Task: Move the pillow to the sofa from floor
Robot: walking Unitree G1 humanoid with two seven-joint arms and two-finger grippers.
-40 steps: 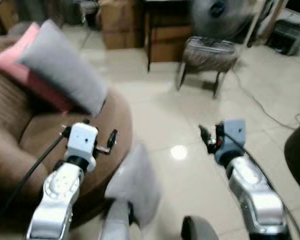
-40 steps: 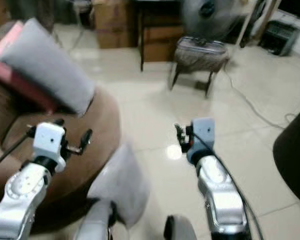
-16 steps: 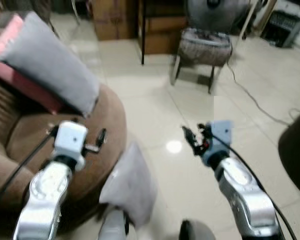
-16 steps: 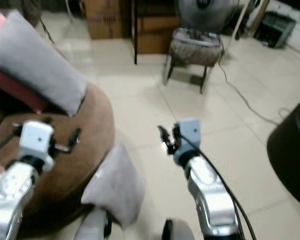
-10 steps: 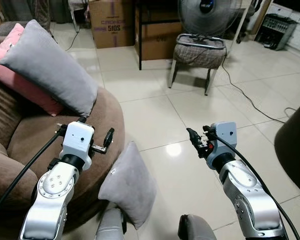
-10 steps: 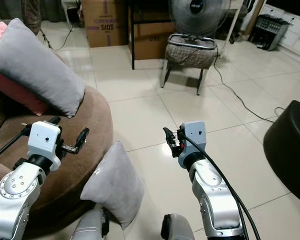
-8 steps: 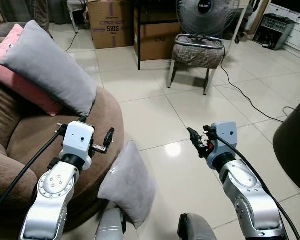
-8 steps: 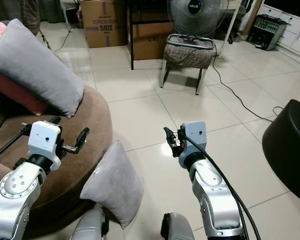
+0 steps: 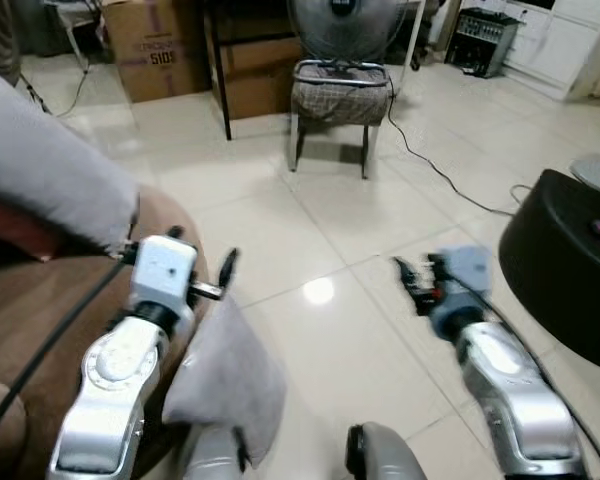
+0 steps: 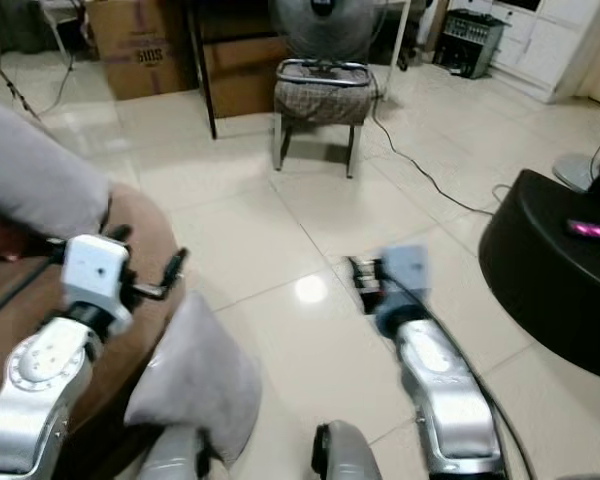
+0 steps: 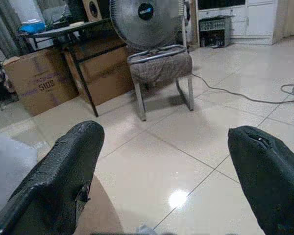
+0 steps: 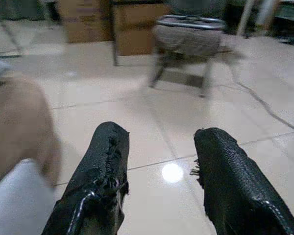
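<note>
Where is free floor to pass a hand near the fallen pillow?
Bare tile lies between the floor pillow and the right hand, reaching up to the stool. It is crowded where the pillow leans on the brown sofa, by the left hand.

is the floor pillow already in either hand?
No: the grey pillow leans against the brown sofa on the floor, while the left hand and right hand hover open and hold nothing.

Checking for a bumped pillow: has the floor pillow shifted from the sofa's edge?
No. The floor pillow still leans against the brown sofa; only the camera turned.
</note>
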